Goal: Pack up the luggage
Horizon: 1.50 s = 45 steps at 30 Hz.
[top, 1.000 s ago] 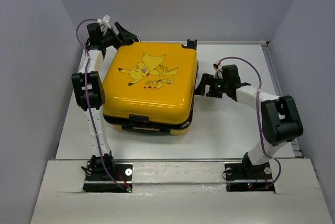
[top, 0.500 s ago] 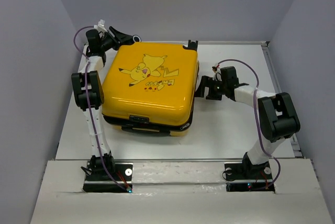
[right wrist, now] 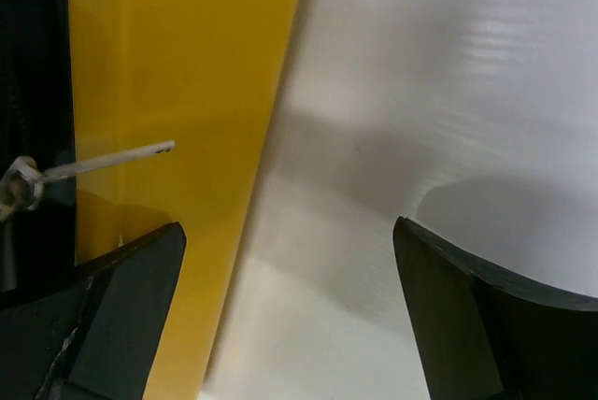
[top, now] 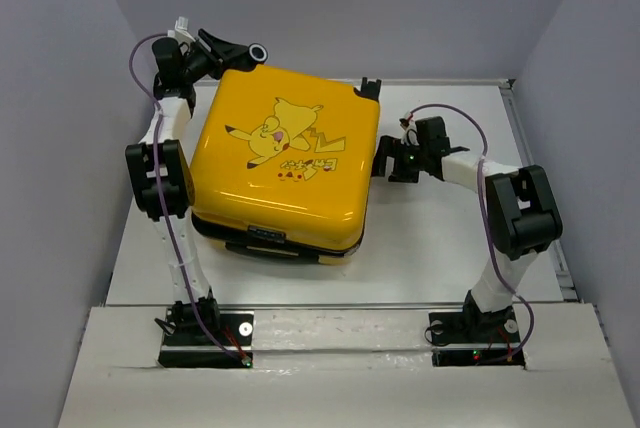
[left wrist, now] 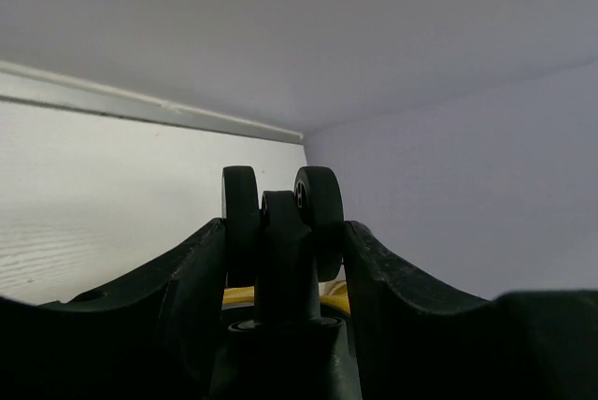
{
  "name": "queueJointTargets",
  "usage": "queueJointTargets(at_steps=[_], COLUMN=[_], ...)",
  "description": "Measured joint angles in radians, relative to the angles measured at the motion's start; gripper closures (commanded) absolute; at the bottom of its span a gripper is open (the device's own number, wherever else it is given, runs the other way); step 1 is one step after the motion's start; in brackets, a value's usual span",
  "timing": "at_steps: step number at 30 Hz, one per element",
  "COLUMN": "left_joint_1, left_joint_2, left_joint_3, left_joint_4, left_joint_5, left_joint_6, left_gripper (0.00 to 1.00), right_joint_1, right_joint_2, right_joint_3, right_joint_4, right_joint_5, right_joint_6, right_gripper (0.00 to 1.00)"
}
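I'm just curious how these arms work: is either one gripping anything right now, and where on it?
The left gripper clamps a black wheel at the far left corner of the luggage; the right gripper is open, holding nothing.

white left arm and right arm, chunky black joints, looping purple cables, black base plates

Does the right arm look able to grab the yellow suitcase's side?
Probably yes. The right gripper is open and sits right beside the suitcase, at its right edge. Nothing stands between them, only a bit of table.
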Motion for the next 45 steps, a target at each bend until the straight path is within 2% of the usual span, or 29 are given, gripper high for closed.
queueJointTargets(at_steps=[6,13,19,25,26,29,30,31,32,35,38,39,40,41,42,45], left_joint_1=[-0.023,-0.045,-0.024,0.036,0.047,0.068,0.072,0.074,0.079,0.08,0.08,0.079,0.077,0.072,0.062,-0.008], left_joint_2=[-0.211,-0.429,-0.438,-0.347,-0.33,-0.301,-0.298,-0.298,-0.298,-0.307,-0.377,-0.43,-0.477,-0.591,-0.672,-0.967], left_joint_3=[0.0,-0.057,-0.149,-0.159,-0.159,-0.159,-0.158,-0.157,-0.147,-0.13,-0.14,-0.169,-0.202,-0.27,-0.319,-0.488], left_joint_4=[-0.057,-0.149,-0.261,-0.362,-0.377,-0.428,-0.441,-0.453,-0.476,-0.497,-0.533,-0.526,-0.522,-0.527,-0.523,-0.478], left_joint_5=[-0.028,-0.095,-0.192,-0.268,-0.267,-0.271,-0.274,-0.278,-0.295,-0.349,-0.414,-0.438,-0.454,-0.475,-0.491,-0.514], left_joint_6=[-0.021,0.079,0.194,0.288,0.291,0.313,0.321,0.327,0.341,0.369,0.398,0.409,0.416,0.426,0.43,0.453], left_gripper=[0.94,0.94,0.94,0.93,0.75,0.35,0.17,0.07,0.01,0.01,0.01,0.01,0.02,0.06,0.07,0.14], right_joint_1=[0.007,0.012,0.013,0.027,0.029,0.038,0.041,0.042,0.042,0.042,0.046,0.047,0.048,0.054,0.054,0.084], right_joint_2=[0.045,0.087,0.087,0.069,0.061,0.027,0.011,-0.007,-0.026,-0.104,-0.24,-0.272,-0.353,-0.423,-0.488,-0.679], right_joint_3=[0.113,0.201,0.201,0.212,0.212,0.212,0.212,0.212,0.212,0.209,0.177,0.164,0.12,0.071,0.021,-0.164], right_joint_4=[-0.027,-0.053,-0.095,-0.138,-0.148,-0.158,-0.165,-0.174,-0.182,-0.195,-0.185,-0.182,-0.17,-0.147,-0.135,-0.093], right_joint_5=[-0.006,0.004,0.049,0.1,0.107,0.117,0.131,0.138,0.148,0.171,0.173,0.174,0.174,0.169,0.163,0.149], right_joint_6=[0.002,0.007,0.023,0.018,0.019,0.017,0.013,0.011,0.009,0.006,0.002,0.003,0.002,0.006,0.002,0.004], right_gripper=[0.0,0.0,0.0,0.06,0.07,0.11,0.12,0.13,0.14,0.16,0.35,0.55,0.64,0.73,0.87,0.93])
